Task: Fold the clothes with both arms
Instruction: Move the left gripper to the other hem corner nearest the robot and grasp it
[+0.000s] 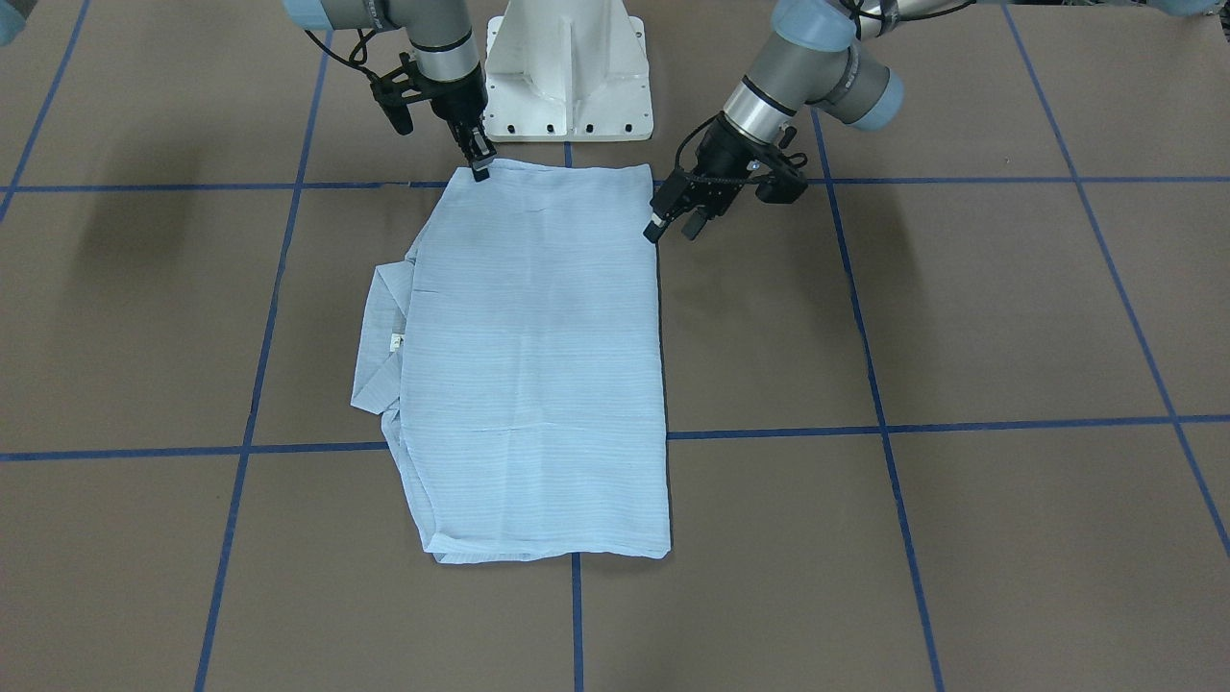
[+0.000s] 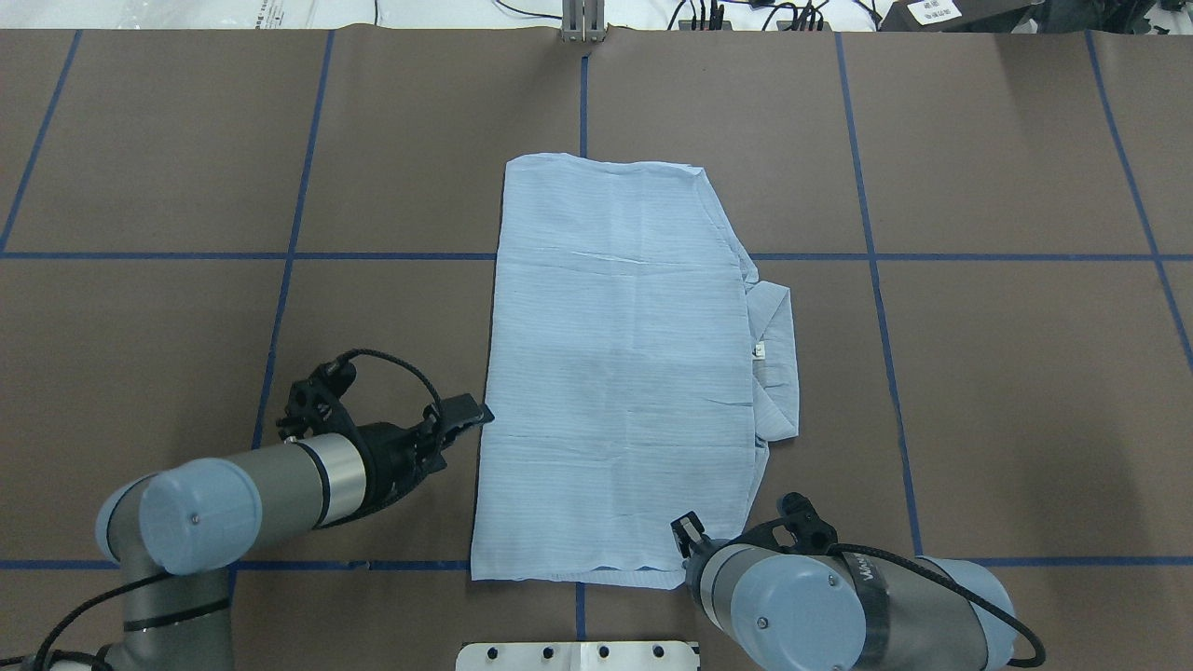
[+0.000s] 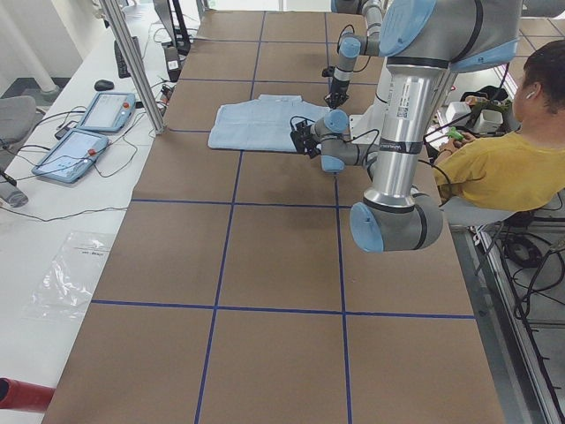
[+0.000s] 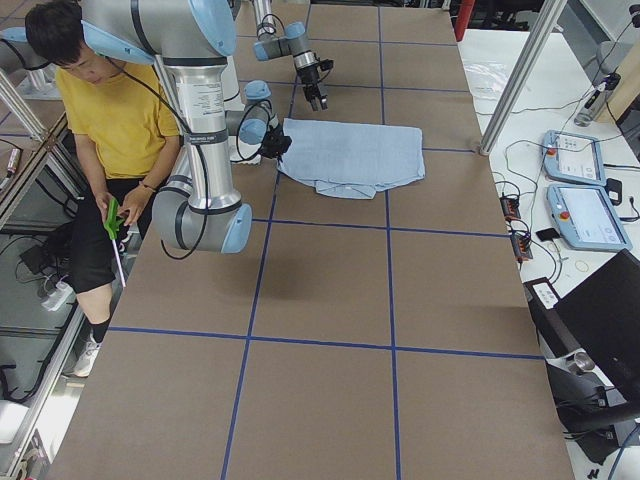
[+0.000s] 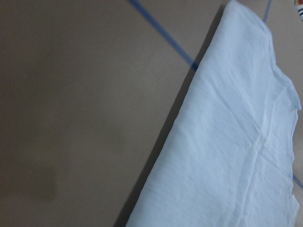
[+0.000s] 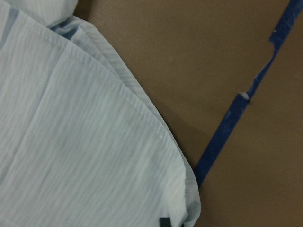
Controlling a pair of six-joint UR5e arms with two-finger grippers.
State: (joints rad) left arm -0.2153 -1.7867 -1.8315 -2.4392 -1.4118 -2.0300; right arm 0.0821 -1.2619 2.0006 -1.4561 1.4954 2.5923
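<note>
Overhead exterior view, read left to right.

1. Left gripper (image 2: 473, 415): low over the table (image 2: 979, 373), just beside the shirt's left edge and apart from the cloth. Fingers are spread and hold nothing (the front-facing view shows the gap plainly).

2. Shirt (image 2: 615, 373): lies flat at the table's centre, folded into a long panel running near to far. The collar (image 2: 775, 363) and neck tag (image 2: 759, 350) stick out on the right side.

3. Right gripper (image 2: 688, 533): at the shirt's near right corner, tips on or at the hem. Its wrist camera shows the corner and only a sliver of finger, but the fingers are shut, pinching the cloth.

Handling assessment: the fabric looks thin, light and limp. It should lift with little force, but it will sag between the holds and will not keep its shape. Stacked layers are likely to slip apart. Recommended hold: the two near corners, pinched through every layer at the hem, both raised evenly. A one-sided lift would probably skew the panel and drag the collar side.
</note>
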